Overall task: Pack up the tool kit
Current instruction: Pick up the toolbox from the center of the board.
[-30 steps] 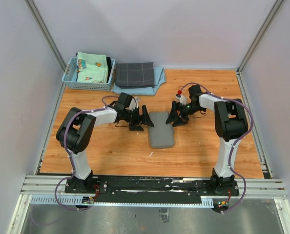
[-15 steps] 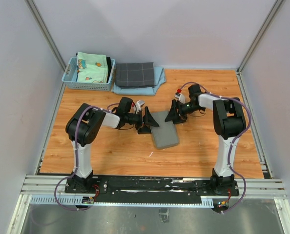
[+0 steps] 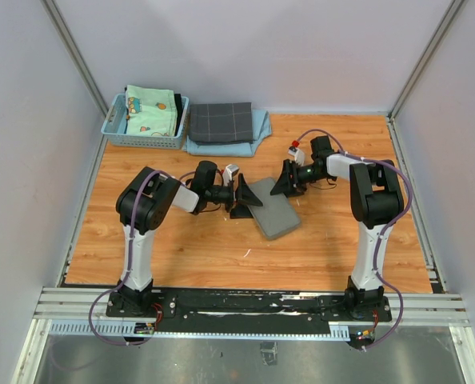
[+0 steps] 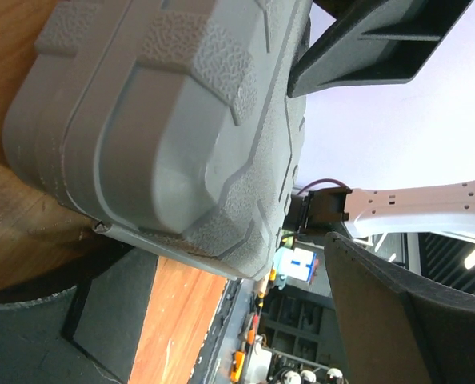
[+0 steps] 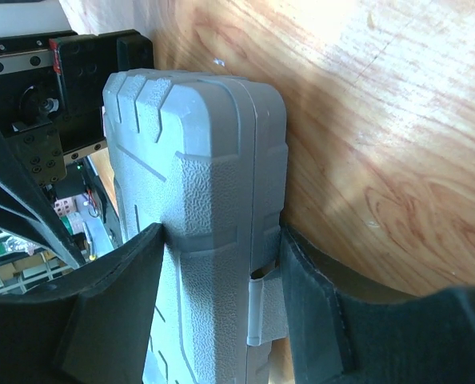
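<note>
The tool kit (image 3: 273, 208) is a closed grey plastic case lying flat on the wooden table, turned at an angle. No pink-and-black tools show. My right gripper (image 3: 281, 182) is shut on the case's far right edge. In the right wrist view its fingers (image 5: 109, 296) press both faces of the case (image 5: 197, 184) beside the latch (image 5: 265, 308). My left gripper (image 3: 244, 198) is open at the case's far left corner. In the left wrist view the case (image 4: 165, 120) fills the upper left, with my jaws spread wide around its corner.
A light blue basket (image 3: 145, 120) with patterned cloth stands at the back left. A dark checked folded cloth (image 3: 220, 122) lies on a light blue cloth (image 3: 221, 147) next to it. Grey walls enclose the table on three sides.
The case has turned, its near end swinging to the right. My left gripper has moved slightly right along the case's left corner. My right gripper has just closed on the far edge.
</note>
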Controlling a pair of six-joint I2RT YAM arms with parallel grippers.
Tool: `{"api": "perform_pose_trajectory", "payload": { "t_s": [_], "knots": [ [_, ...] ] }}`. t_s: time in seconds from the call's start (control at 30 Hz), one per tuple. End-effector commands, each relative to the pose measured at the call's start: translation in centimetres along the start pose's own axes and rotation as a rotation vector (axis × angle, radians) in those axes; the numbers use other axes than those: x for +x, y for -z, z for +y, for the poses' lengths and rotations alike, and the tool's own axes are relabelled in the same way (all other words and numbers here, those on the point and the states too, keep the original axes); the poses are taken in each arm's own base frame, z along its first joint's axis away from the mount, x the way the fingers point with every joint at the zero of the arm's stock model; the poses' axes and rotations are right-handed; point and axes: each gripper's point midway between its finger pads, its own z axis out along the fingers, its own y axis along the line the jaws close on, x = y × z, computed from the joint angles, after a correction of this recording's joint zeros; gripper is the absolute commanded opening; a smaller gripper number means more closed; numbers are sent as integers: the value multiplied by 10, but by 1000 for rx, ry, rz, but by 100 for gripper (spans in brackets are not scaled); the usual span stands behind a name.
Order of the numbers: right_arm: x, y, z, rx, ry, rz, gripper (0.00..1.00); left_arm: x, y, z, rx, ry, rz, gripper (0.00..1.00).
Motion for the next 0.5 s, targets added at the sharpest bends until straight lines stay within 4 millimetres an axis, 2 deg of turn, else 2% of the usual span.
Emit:
{"api": "perform_pose_trajectory", "payload": {
  "t_s": [0.0, 0.47],
  "knots": [
    [56, -33, -5, 2, -131, 164, 49, -20, -26, 19, -52, 20, -116, 87],
    [94, -66, 12, 8, -190, 312, 45, -42, -26, 19, -98, 67, -247, 86]
  ]
}}
